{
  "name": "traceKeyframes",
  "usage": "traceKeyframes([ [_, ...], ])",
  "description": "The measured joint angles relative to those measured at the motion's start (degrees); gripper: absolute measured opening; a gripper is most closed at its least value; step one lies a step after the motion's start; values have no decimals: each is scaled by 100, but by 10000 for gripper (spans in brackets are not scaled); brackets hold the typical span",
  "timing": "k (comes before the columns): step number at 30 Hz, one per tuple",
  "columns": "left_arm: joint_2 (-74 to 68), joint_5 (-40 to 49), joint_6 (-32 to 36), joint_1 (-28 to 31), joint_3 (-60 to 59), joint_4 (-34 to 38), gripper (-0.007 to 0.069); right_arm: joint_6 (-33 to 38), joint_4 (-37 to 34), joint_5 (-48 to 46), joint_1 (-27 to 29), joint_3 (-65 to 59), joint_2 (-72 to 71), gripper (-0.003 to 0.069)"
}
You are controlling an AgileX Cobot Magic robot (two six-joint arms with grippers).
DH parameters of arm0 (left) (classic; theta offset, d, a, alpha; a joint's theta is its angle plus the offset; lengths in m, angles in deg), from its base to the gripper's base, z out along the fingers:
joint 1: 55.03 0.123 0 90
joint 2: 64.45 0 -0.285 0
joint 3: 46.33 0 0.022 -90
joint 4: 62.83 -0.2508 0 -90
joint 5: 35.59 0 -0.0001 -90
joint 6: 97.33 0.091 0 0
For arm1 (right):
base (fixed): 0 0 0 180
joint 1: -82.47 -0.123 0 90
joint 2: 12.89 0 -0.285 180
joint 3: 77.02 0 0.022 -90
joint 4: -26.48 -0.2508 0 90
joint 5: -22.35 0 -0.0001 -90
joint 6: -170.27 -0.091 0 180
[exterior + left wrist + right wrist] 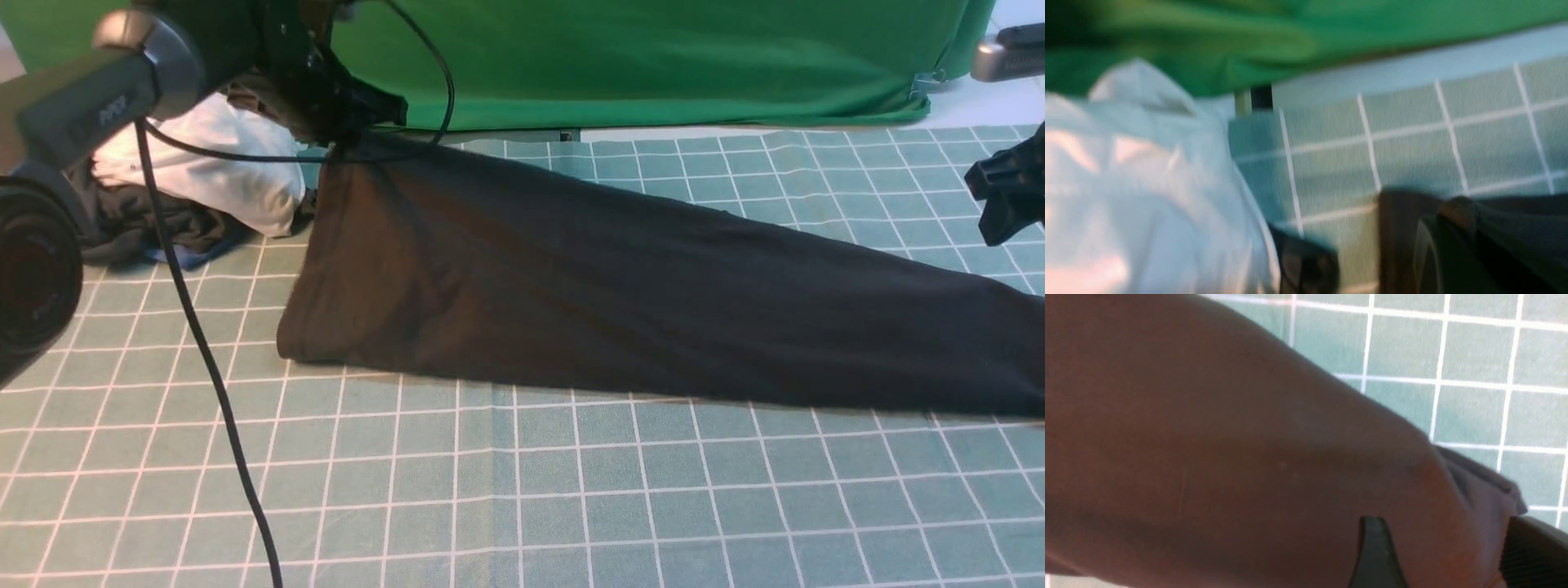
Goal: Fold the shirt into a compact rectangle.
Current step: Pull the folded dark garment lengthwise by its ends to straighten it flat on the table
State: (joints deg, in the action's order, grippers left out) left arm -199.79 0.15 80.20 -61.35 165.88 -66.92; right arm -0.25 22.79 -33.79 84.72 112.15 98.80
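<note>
The black shirt (pixel 612 294) stretches as a long band across the gridded mat, from my left gripper to the right edge of the front view. Its print and neck label are hidden. My left gripper (pixel 351 135) is raised at the band's far-left corner and shut on it. In the blurred left wrist view, dark cloth (pixel 1515 228) drapes over the left gripper (pixel 1453 253). My right gripper (pixel 992 204) is at the right edge. In its wrist view the two fingers (pixel 1378 555) stand well apart, so the right gripper (pixel 1453 555) is open, with shirt cloth (pixel 1229 457) below the empty gap.
A white shirt (pixel 212 163) lies bunched at the back left, just beside my left gripper, on a dark grey garment with blue cloth (pixel 155 224). A green backdrop (pixel 653 57) closes the far side. A black cable (pixel 204 359) hangs across the mat (pixel 522 490).
</note>
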Motion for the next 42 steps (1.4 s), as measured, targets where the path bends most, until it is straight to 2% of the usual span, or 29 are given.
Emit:
traceKeyframes([
  [7, -262, -325, -6, 0, 0, -54, 29, 2, 0, 89, 0, 0, 0, 400],
  [12, -384, -381, -218, 0, 0, -214, 97, 1, 11, 42, 5, 0, 0, 400],
  [15, -371, -329, -394, 0, 16, -430, 232, -46, 118, -247, 40, 0, 0, 421],
  [16, -370, -308, -407, 0, 33, -445, 248, -46, 132, -269, 45, 0, 0, 424],
  [18, -306, 191, -462, 7, 200, -578, 354, -122, 319, -680, 164, 0, 0, 454],
  [22, -59, 1107, -470, 18, 454, -656, 424, -207, 409, -1226, 506, -33, -21, 484],
  [23, 55, 1398, -412, 25, 492, -639, 411, -241, 423, -1262, 647, -81, -46, 491],
  [25, 277, 1814, -217, 36, 533, -500, 338, -341, 430, -1284, 869, -201, -100, 497],
  [29, 581, 2321, 89, 48, 429, -97, 94, -453, 296, -1167, 1285, -438, -156, 501],
  [31, 773, 2310, 163, 48, 42, 94, 32, -451, -2, -955, 1443, -525, -126, 506],
  [38, 1473, 1466, 247, 48, -2097, 687, 4, -305, -418, -516, 1464, -533, 372, 636],
  [42, 2002, 973, 186, 48, -3045, 823, 4, -207, -542, -451, 1464, -540, 834, 634],
])
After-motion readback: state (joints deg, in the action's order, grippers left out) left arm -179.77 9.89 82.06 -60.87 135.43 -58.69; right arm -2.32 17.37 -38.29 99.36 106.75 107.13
